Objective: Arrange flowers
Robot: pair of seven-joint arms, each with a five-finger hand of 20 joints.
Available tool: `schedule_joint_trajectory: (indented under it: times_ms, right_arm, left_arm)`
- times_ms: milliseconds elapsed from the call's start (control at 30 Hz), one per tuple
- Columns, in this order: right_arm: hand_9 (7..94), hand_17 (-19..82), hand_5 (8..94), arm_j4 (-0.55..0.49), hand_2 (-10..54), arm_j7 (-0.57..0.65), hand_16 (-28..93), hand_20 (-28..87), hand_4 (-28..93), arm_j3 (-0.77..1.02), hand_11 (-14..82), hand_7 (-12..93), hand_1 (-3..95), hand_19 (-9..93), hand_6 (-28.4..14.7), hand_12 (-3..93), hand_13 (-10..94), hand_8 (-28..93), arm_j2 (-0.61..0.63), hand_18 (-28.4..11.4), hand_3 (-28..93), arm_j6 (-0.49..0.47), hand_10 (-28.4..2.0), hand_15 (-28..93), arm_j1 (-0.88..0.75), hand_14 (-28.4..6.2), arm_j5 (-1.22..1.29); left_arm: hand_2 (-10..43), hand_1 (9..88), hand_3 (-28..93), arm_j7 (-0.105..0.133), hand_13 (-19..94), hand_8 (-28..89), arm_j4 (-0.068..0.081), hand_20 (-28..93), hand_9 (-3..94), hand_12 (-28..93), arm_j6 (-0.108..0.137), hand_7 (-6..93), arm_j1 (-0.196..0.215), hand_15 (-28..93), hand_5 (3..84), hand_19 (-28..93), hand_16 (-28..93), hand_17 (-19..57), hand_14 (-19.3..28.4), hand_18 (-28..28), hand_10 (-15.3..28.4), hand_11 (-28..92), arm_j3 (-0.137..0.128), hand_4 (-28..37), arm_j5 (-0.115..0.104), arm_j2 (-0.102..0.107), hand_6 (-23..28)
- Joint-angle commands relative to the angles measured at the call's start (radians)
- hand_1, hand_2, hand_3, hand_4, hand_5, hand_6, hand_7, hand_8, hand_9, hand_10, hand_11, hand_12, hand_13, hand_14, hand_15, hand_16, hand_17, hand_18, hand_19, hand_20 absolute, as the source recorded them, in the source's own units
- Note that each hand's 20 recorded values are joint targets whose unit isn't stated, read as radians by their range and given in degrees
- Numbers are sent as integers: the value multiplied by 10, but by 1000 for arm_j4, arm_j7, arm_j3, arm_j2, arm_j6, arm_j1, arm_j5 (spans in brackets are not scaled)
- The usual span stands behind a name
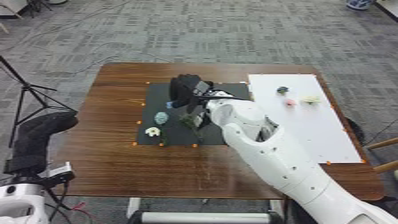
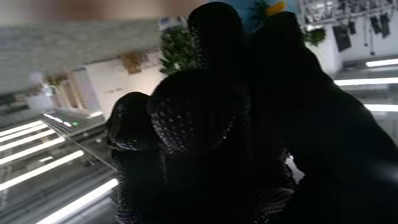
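Observation:
In the head view, my right hand is over the upper left part of the dark mat, with a blue flower at its fingertips. My right hand is nearly shut in the right wrist view, its fingers curled. A pale blue flower and a white flower lie on the mat's left side, beside green stems. On the white sheet are a dark bloom, a pink one and a cream one. My left hand is nearly shut beyond the table's left edge.
Small orange markers line the mat and the sheet on the brown table. My right arm crosses the table's lower right and the sheet's near left part. A black tripod stands on the floor at the left.

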Motion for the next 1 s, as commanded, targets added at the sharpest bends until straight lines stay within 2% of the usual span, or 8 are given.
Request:
schedule_joint_trajectory:
  times_ms: [33, 233, 367, 500, 633, 700, 833, 1000]
  right_arm:
    - [891, 524, 779, 91, -95, 18, 383, 465, -193, 47, 84, 205, 555, 932, 32, 262, 895, 62, 2, -166, 611, 7, -87, 521, -12, -26, -43]
    - [888, 522, 779, 87, -95, 39, 381, 466, -194, 48, 84, 205, 556, 932, 32, 255, 893, 57, 7, -165, 608, 6, -88, 525, -22, -26, -40]
    - [842, 513, 742, 69, -95, 29, 382, 473, -171, 66, 101, 210, 526, 932, 24, 247, 880, 63, 4, -167, 597, -66, -98, 535, -29, -29, -39]
    - [796, 502, 698, 60, -95, 31, 373, 473, -158, 77, 138, 200, 485, 930, 14, 187, 869, 64, 5, -169, 601, -96, -110, 540, -28, -31, -33]
    - [769, 501, 667, 34, -95, 60, 367, 474, -163, 67, 130, 187, 419, 929, 14, 173, 863, 6, 23, -170, 656, -103, -116, 542, -23, -35, -5]
    - [762, 502, 660, 26, -95, 55, 361, 472, -159, 80, 124, 194, 399, 929, 14, 169, 863, -83, 29, -171, 669, -109, -116, 543, -22, -35, 1]
    - [719, 497, 629, -52, -95, 82, 358, 471, -154, 119, 104, 181, 366, 926, 7, 160, 859, -88, 85, -176, 653, -135, -123, 532, -22, -40, 38]
    - [631, 467, 551, -168, -95, 119, 356, 482, -141, 239, 87, 135, 321, 905, -14, 159, 800, -68, 232, -188, 642, -26, -150, 517, -69, -73, 77]
  left_arm:
    - [25, 207, 706, -16, 453, -89, -9, 199, 559, 141, -1, 210, 6, 254, 562, 146, 17, 73, 173, 130, 146, 226, 18, -283, 7, -22, 6]
    - [23, 206, 706, -4, 454, -90, -17, 199, 560, 141, -13, 210, 37, 257, 563, 145, 16, 72, 172, 130, 146, 228, 6, -283, 1, -35, 6]
    - [18, 205, 709, -3, 451, -89, -20, 199, 557, 141, -22, 211, 44, 257, 561, 146, 16, 71, 173, 131, 146, 229, 0, -283, 1, -38, 6]
    - [1, 205, 713, -9, 448, -89, -13, 198, 553, 141, -31, 209, 27, 257, 556, 145, 16, 68, 172, 132, 146, 228, 4, -283, 1, -33, 8]
    - [-5, 206, 715, 3, 447, -89, -13, 197, 552, 141, -46, 210, 40, 257, 553, 144, 17, 67, 172, 132, 145, 227, -6, -283, -4, -36, 7]
    - [-9, 207, 714, -4, 447, -90, -14, 197, 551, 141, -47, 210, 39, 257, 553, 144, 17, 67, 172, 132, 145, 227, -7, -283, 3, -37, 7]
    - [-15, 210, 713, -4, 446, -90, -19, 196, 550, 142, -53, 210, 50, 259, 552, 143, 17, 65, 172, 133, 145, 228, -13, -283, 3, -40, 8]
    - [-18, 209, 714, -2, 443, -91, -17, 195, 549, 141, -53, 211, 51, 257, 550, 140, 18, 65, 173, 133, 144, 227, -16, -283, 2, -37, 8]
